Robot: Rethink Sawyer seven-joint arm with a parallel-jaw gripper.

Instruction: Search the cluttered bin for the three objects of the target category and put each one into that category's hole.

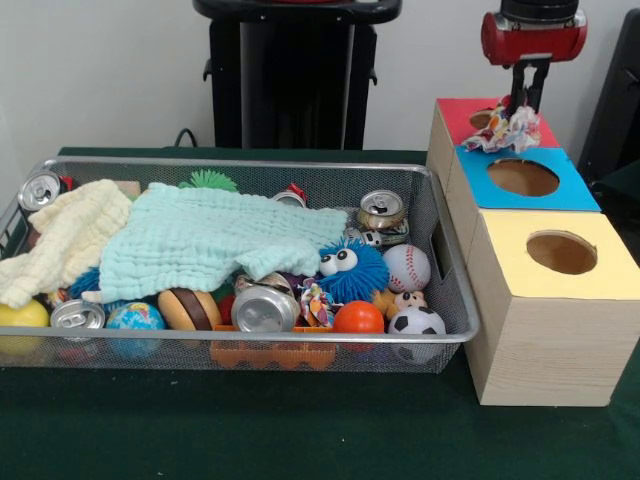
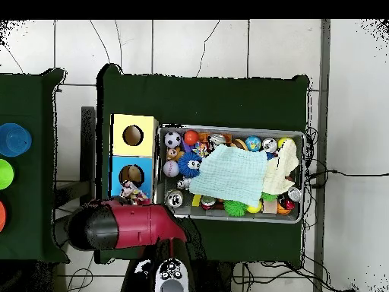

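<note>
My gripper point(image 1: 522, 106) is shut on a wrinkly confetti-patterned wad point(image 1: 506, 131). It holds the wad at the far right, over the edge between the red-surround hole point(image 1: 481, 119) and the blue-surround hole point(image 1: 522, 177). The yellow-surround hole point(image 1: 561, 252) on the largest wooden box lies nearer the camera and is empty. In the overhead view the wad point(image 2: 133, 194) hangs just below the blue hole point(image 2: 131, 175), with the yellow hole point(image 2: 133, 135) beyond. The wire-mesh bin point(image 1: 300, 163) stands left of the boxes. A knotted multicolour rope point(image 1: 316, 301) lies among its clutter near the front.
A pale green cloth point(image 1: 215, 240) and a cream cloth point(image 1: 65, 240) cover much of the bin. Around them lie silver cans point(image 1: 262, 308), a fuzzy blue ball with googly eyes point(image 1: 352, 270), a baseball point(image 1: 406, 267), a football point(image 1: 416, 322) and an orange ball point(image 1: 358, 318). The black pedestal point(image 1: 290, 80) stands behind.
</note>
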